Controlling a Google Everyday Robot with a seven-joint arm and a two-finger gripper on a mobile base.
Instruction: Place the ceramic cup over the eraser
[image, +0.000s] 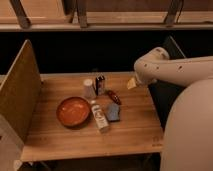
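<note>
The ceramic cup (88, 88) is a small pale cylinder standing upright at the back middle of the wooden table (60, 137). The eraser (100, 84) is a dark upright block with pale stripes, right beside the cup on its right. My gripper (131, 83) is a pale tip at the end of the white arm, hanging over the table's right back part, well to the right of the eraser and apart from both things.
An orange bowl (73, 111) sits left of centre. A white labelled bottle (100, 117) lies in front of the cup. A grey-blue pad (113, 112) and a small reddish-brown thing (114, 96) lie to the right. A tan panel (19, 95) stands along the left edge.
</note>
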